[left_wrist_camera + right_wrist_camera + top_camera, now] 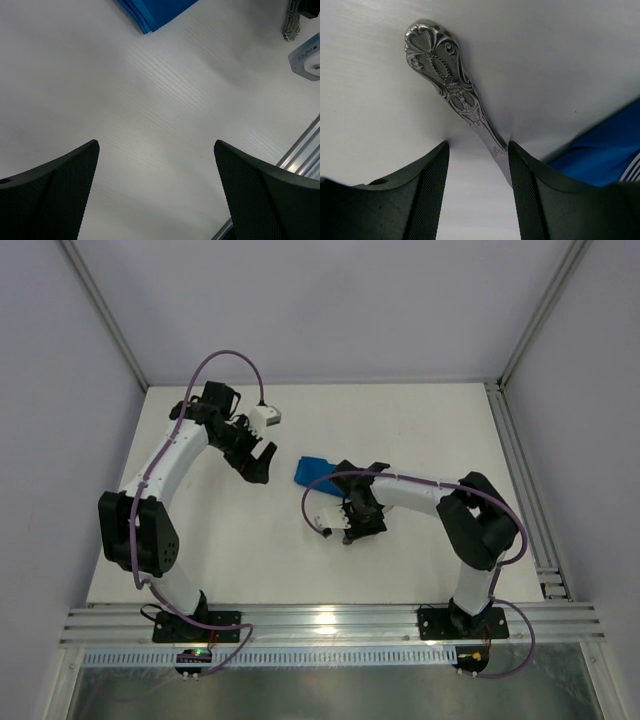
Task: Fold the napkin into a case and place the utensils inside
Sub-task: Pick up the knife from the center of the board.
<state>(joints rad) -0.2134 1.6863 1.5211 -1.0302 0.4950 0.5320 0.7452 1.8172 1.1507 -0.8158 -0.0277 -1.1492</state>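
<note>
**Progress.** The napkin point(313, 469) lies folded on the desk point(430, 430) as a narrow blue strip, near the middle and between the two arms. The left wrist view shows stacked layers at its corner. You can judge the case formed, or close to it. Neither utensil is shown inside. One utensil point(445, 70), a silver piece with an ornate scrolled handle, lies just beside the cloth. Its working end is hidden, so you cannot tell fork from spoon. The second piece is not identifiable in any view. Picking up and inserting both utensils remains to be done.

**Left arm.** The left arm point(165, 465) reaches up the left side of the desk, with its wrist bent towards the centre. The left fingers point(60, 185) stand fully apart over bare desk and hold nothing. They stop short of the napkin's left end and are apart from it. You may record this arm as standing by.

**Right arm.** The right arm point(420, 490) folds back at the elbow and reaches left across the desk, with its wrist low beside the napkin's near edge. The right fingers point(427, 195) are partly spread and straddle the utensil's handle. The handle runs close along one finger, with a clear gap at the other. No clamp is visible, so treat the utensil as not yet gripped. You cannot tell whether it rests flat on the desk.
</note>
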